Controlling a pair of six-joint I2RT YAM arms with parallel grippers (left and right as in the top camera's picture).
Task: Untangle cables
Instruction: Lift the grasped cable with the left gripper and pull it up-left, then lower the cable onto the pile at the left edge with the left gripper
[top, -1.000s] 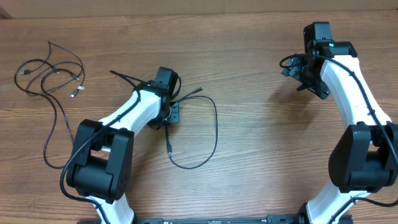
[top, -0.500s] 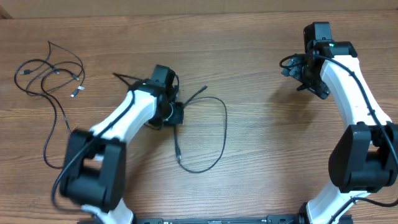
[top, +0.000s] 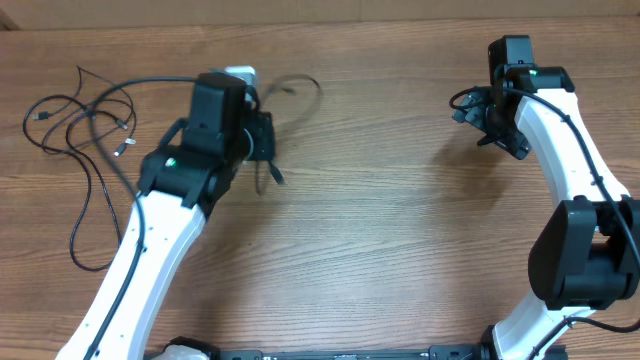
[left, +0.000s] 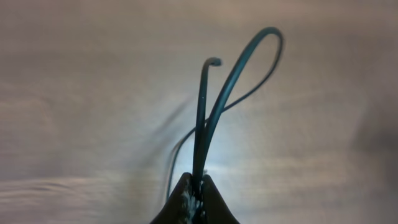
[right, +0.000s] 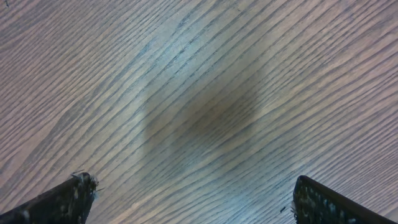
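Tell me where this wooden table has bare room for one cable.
Bare: the wooden table between the two white arms, down to the near edge. Crowded: the far-left corner, where thin black cables lie tangled, and around the left gripper, shut on another cable.

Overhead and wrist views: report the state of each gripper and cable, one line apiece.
left gripper: shut on the held cable.
held cable: pinched at one spot, looping up off the table.
loose cables: lying tangled at the table's far left, ungripped.
right gripper: open, empty, above bare table.
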